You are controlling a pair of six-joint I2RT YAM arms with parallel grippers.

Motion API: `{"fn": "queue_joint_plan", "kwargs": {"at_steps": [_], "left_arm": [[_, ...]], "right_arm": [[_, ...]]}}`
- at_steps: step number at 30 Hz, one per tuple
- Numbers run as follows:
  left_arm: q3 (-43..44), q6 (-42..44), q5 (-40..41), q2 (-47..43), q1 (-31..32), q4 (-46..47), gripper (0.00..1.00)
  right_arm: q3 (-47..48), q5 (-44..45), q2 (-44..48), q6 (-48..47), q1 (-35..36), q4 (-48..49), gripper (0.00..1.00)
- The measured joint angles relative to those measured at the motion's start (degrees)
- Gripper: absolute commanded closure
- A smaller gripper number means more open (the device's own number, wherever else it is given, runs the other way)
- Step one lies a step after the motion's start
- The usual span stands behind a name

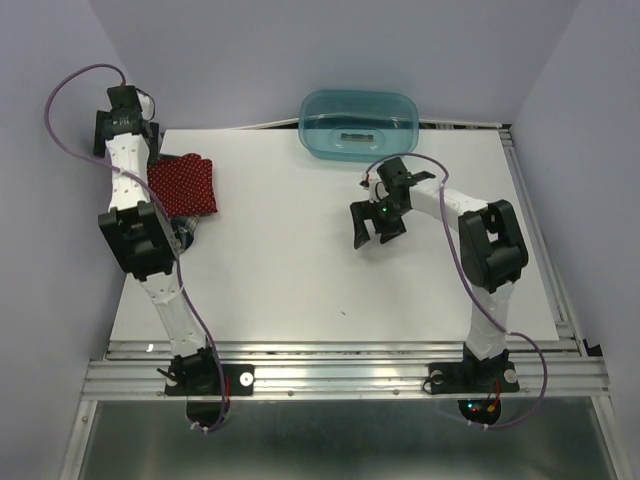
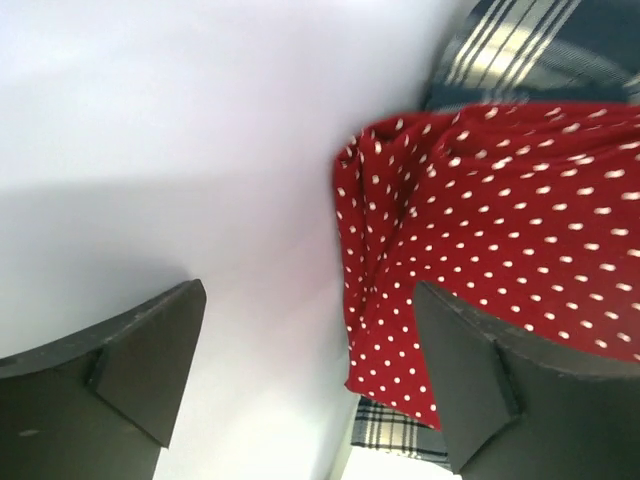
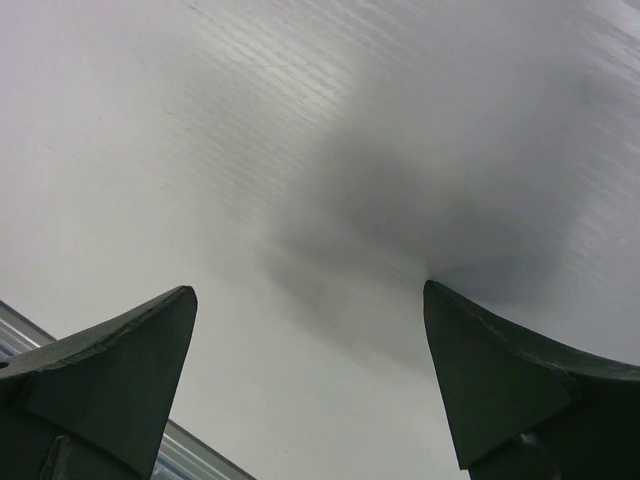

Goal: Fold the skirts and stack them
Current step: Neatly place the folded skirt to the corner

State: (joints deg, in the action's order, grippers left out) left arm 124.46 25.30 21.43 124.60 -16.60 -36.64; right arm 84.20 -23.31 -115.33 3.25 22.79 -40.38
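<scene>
The red skirt with white dots (image 1: 184, 184) lies folded at the table's far left. It rests on the dark plaid skirt (image 1: 186, 228), of which only an edge peeks out at its near side. In the left wrist view the red skirt (image 2: 500, 230) fills the right side, with the plaid skirt (image 2: 520, 50) showing above and below it. My left gripper (image 2: 308, 290) is open and empty at the red skirt's edge, its right finger over the cloth. My right gripper (image 1: 372, 236) is open and empty over bare table at centre right; it also shows in the right wrist view (image 3: 309, 288).
A translucent teal tub (image 1: 358, 122) stands at the table's far edge, centre. The white table (image 1: 290, 270) ends in metal rails near the arm bases. Lilac walls close in on the left, back and right.
</scene>
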Motion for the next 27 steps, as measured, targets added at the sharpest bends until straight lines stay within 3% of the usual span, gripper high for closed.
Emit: {"fn": "queue_joint_plan", "kwargs": {"at_steps": [6, 13, 16, 22, 27], "left_arm": [[-1.7, 1.0, -5.3, -8.2, 4.5, 0.8, 0.01], [-10.5, -2.7, -14.4, -24.4, 20.7, 4.6, 0.01], [-17.7, -7.3, -21.0, -28.7, 27.3, 9.0, 0.01], [-37.9, -14.5, -26.8, -30.0, 32.5, 17.1, 0.01], [-50.9, -17.2, -28.1, -29.9, 35.4, 20.2, 0.01]], "right_arm": [[1.8, -0.3, 2.1, 0.0, -5.1, -2.0, 0.0], [1.8, -1.5, 14.2, 0.1, -17.7, -0.7, 0.0], [-2.3, -1.8, 21.7, 0.7, -18.0, 3.1, 0.0], [-19.7, -1.5, 35.5, 2.5, -16.3, 13.2, 0.0], [-29.5, -1.3, 38.5, 2.6, -16.3, 16.4, 0.0]]}}
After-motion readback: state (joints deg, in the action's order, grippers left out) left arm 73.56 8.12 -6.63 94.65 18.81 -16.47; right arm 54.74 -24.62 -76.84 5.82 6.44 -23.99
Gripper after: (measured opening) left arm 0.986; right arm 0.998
